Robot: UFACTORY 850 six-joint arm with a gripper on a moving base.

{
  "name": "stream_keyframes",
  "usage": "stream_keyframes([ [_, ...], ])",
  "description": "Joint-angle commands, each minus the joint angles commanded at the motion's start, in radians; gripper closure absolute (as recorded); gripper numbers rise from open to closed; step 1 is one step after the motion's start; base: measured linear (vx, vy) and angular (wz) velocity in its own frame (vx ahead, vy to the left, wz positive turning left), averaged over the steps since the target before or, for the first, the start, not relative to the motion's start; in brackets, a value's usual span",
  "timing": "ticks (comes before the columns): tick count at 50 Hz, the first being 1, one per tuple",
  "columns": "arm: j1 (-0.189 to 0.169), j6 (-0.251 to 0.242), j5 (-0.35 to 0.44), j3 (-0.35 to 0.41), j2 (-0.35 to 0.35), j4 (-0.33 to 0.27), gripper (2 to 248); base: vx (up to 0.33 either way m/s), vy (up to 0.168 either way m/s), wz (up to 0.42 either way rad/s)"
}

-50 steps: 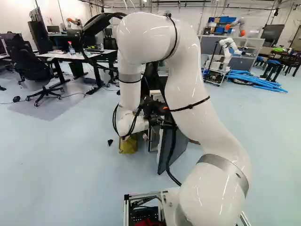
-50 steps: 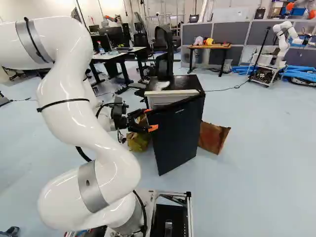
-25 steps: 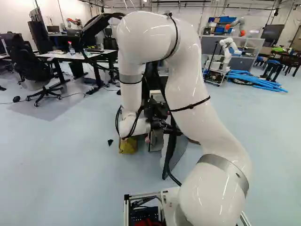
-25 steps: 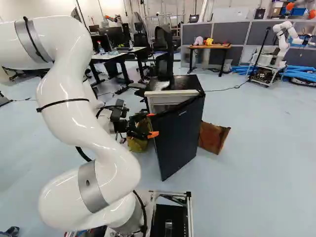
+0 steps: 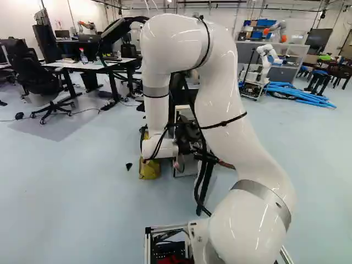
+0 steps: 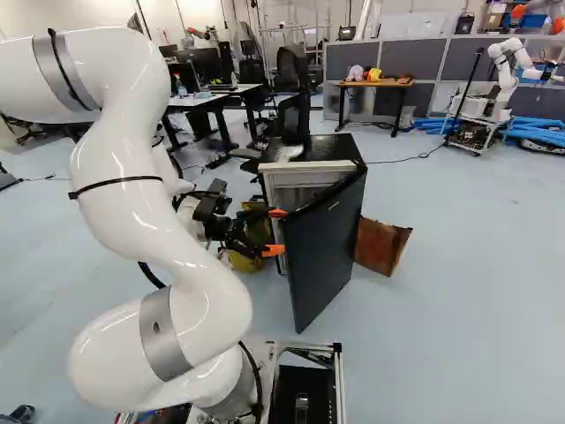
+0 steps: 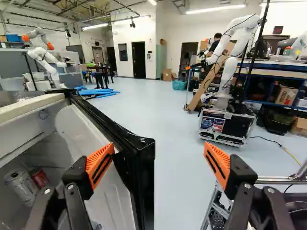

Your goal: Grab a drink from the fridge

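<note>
1. the end effector (image 7: 159,148) stands wide and grips nothing; the near edge of the fridge door lies between its fingers, one finger on the inner side. whether that finger touches the lining i cannot tell.
2. the door (image 7: 145,167), just beside that inner finger, is ajar. it looks stiff and should swing on its hinge; pushing from inside, near the free edge, should need least force, though the smooth lining may let a pad slide.
3. the fridge (image 7: 33,106) opens past the inner finger, on the side away from the outer one.
4. the drinks are inside, beyond the inner finger: a silvery can (image 7: 21,186) and a red can (image 7: 40,177) close by, partly hidden. the silvery one seems easier to reach. if full, expect some weight, thin walls that could dent, and a slick skin if cold. take it round mid-body from two sides, firm but not crushing.
</note>
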Motion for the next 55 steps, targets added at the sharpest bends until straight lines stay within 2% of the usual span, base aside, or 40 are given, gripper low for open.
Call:
stream_keyframes([
  [26, -0.066, 0.0, 0.0, -0.021, 0.002, 0.051, 3, 0.0, 0.0, 0.0],
  [55, -0.197, 0.0, 0.0, -0.067, 0.007, 0.078, 3, 0.0, 0.0, 0.0],
])
